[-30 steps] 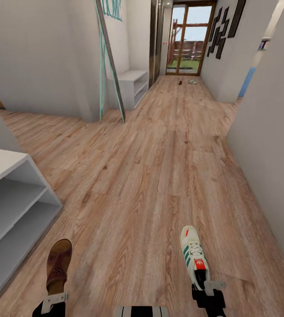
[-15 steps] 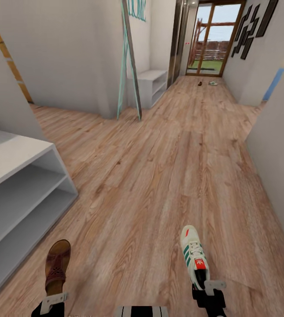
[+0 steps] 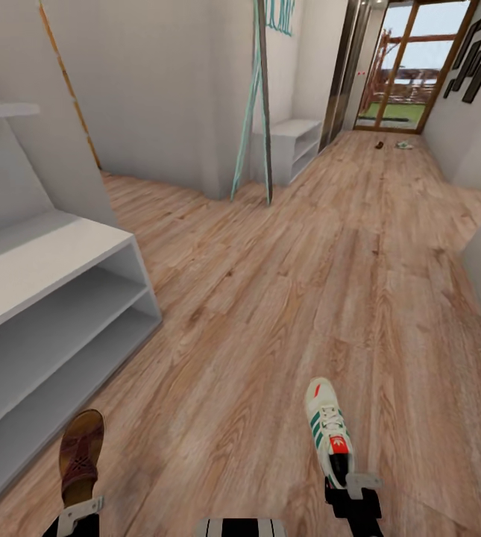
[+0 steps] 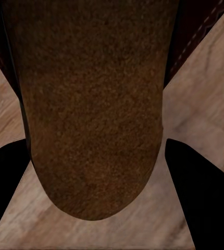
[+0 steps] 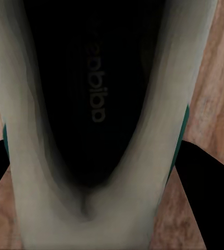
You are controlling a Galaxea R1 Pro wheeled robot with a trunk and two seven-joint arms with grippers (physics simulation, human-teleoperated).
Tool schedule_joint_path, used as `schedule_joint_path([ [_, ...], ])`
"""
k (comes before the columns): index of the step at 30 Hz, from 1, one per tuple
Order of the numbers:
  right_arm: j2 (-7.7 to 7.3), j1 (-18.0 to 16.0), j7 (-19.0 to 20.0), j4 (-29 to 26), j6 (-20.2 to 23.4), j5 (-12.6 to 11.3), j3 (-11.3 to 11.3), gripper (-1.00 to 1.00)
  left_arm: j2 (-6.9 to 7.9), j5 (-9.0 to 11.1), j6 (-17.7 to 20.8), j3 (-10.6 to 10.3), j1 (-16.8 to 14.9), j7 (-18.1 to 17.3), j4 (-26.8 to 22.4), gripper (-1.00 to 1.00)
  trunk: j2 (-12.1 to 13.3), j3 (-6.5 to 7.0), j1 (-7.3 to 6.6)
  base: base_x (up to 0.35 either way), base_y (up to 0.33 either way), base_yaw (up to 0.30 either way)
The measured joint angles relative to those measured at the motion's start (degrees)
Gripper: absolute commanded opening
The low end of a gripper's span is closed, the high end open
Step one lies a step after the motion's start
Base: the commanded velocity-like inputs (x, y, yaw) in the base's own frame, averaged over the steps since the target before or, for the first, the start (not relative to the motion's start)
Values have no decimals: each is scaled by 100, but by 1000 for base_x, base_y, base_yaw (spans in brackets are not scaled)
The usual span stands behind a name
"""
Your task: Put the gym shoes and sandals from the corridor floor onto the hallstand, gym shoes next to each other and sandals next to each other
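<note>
Wood-plank floor runs the length of a white-walled corridor, down to a glazed door at the far end. On the left, close by, sits the pale grey rack with two open tiers, both bare, and a piece of wall shelf above it, cut off by the frame edge. Further along the left wall stands a second grey rack, with teal lettering high above it, only partly in frame.

Count time: two sandals, two gym shoes. One sandal is clamped at its heel end in the left gripper, carried above the floor just off the near rack's lower corner; the left wrist camera sits right over its brown insole. One gym shoe is gripped at the heel by the right gripper, toe pointing away; the right wrist camera looks into its dark inside. The other two lie far off by the door, well apart from the robot: a dark speck, the second sandal, beside a pale one, the second shoe, both too small for detail.

Both grippers are cut off by the head view's lower edge
</note>
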Motion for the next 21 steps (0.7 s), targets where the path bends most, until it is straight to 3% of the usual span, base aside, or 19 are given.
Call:
schedule_joint_path([
  [21,5,0,0,9,-8,-1,0,-100,-11,-29,-9,-18,9,-13,-1,-100,0,0,0,0,0,279],
])
